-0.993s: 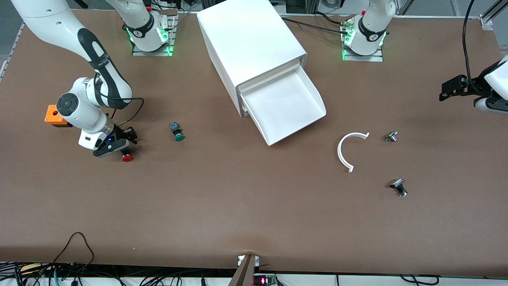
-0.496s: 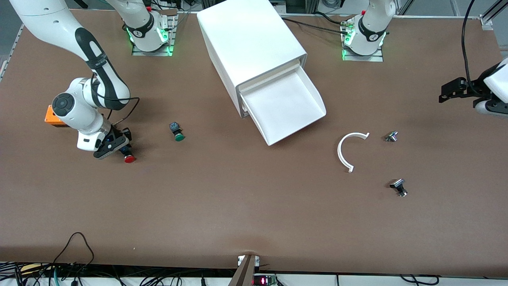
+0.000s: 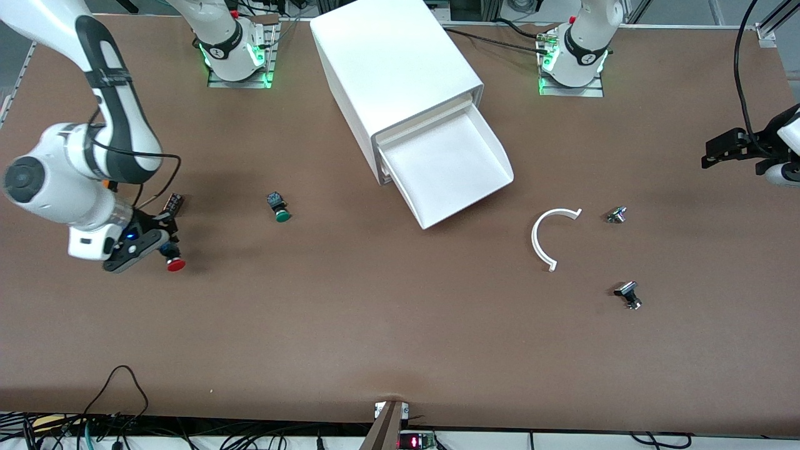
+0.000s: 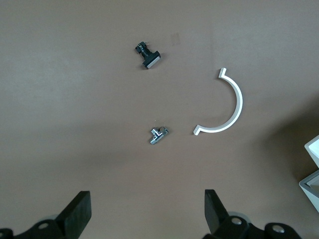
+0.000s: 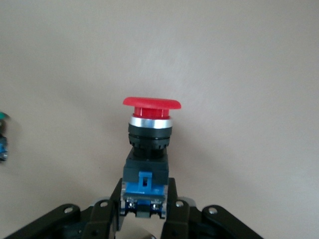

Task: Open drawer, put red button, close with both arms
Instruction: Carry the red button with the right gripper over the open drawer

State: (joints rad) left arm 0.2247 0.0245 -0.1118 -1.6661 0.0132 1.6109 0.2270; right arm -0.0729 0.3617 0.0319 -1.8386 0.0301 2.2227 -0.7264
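My right gripper (image 3: 164, 251) is shut on the red button (image 3: 175, 264), held above the table at the right arm's end. In the right wrist view the fingers (image 5: 172, 196) clamp the button's blue-and-black body, and the red button (image 5: 151, 124) points its red cap away from the gripper (image 5: 145, 191). The drawer (image 3: 447, 162) stands pulled out of the white cabinet (image 3: 394, 62) with nothing in it. My left gripper (image 3: 712, 155) hangs open over the left arm's end of the table; the left gripper (image 4: 148, 214) holds nothing between its fingers.
A green-capped button (image 3: 279, 207) lies between the red button and the cabinet. A white curved piece (image 3: 541, 254) and two small metal parts (image 3: 617, 215) (image 3: 628, 295) lie toward the left arm's end. The left wrist view shows the curved piece (image 4: 232, 104) and a cabinet corner (image 4: 311, 169).
The right gripper closed on the red button, lifted it and carried it toward the right arm's end. The left gripper drew back slightly toward its own end.
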